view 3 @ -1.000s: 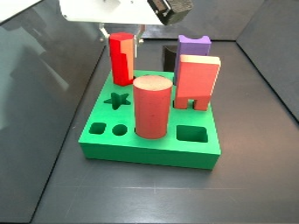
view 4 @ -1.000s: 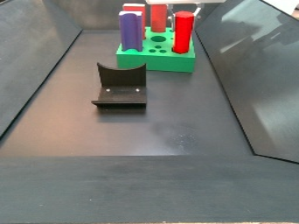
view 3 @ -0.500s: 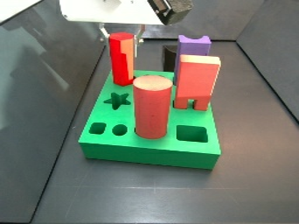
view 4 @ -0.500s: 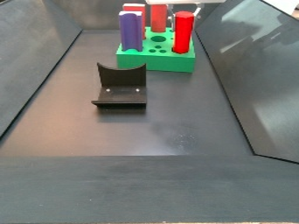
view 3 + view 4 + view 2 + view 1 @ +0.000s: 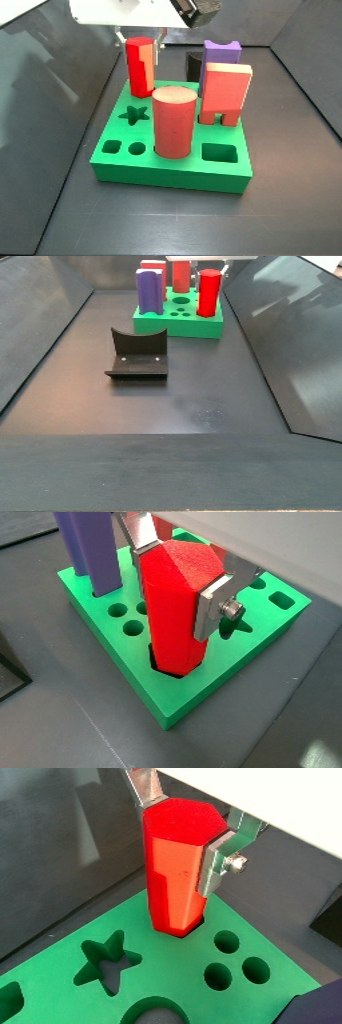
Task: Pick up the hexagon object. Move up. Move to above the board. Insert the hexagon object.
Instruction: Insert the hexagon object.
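Note:
The hexagon object (image 5: 174, 868) is a slim bright red prism standing upright with its lower end in a hole at the back left corner of the green board (image 5: 174, 172). It also shows in a wrist view (image 5: 171, 612) and in both side views (image 5: 138, 65) (image 5: 210, 294). My gripper (image 5: 183, 838) comes down from above, and its silver fingers (image 5: 214, 604) press on opposite sides of the prism's top. The gripper (image 5: 139, 40) sits under the white wrist housing. The board also shows in a wrist view (image 5: 201, 690) and at the far end in a side view (image 5: 187, 326).
On the board stand a thick salmon-red cylinder (image 5: 173, 122), a salmon-pink block (image 5: 225, 93) and a purple peg (image 5: 221, 52) (image 5: 91, 552). Star, round and rectangular holes lie open along the front. The fixture (image 5: 136, 354) stands on the dark floor, between sloped walls.

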Robot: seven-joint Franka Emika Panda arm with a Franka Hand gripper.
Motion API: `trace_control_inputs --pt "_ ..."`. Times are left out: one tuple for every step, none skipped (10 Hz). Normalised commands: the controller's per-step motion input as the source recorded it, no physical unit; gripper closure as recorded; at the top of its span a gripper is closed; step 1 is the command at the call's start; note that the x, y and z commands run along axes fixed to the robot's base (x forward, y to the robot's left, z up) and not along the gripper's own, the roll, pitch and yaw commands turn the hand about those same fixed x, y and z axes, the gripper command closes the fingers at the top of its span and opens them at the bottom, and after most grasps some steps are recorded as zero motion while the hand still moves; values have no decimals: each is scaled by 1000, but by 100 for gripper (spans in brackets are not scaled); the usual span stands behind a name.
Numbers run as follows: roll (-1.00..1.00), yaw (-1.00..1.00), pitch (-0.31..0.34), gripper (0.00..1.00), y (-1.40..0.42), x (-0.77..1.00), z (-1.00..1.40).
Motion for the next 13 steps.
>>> trace_control_inputs --pt "0 -120 -20 100 40 0 -214" --pt "0 -117 0 100 114 0 -260" --pt "1 -114 0 100 123 0 -300" --pt "0 -137 -7 100 51 0 -286" --pt "-14 -260 -31 100 0 0 -277" --pt "-57 -86 -46 100 0 0 -126" --pt "-57 -186 -101 100 -71 0 -277" --pt "-40 -126 -79 100 -20 0 -209" --pt "-61 0 -89 100 0 0 -86" --pt "-69 0 -94 100 0 40 -420" --pt "0 -40 -151 100 0 0 -971" --pt "43 -9 -46 100 0 0 -1000" --pt "43 -29 -19 100 0 0 -1000"
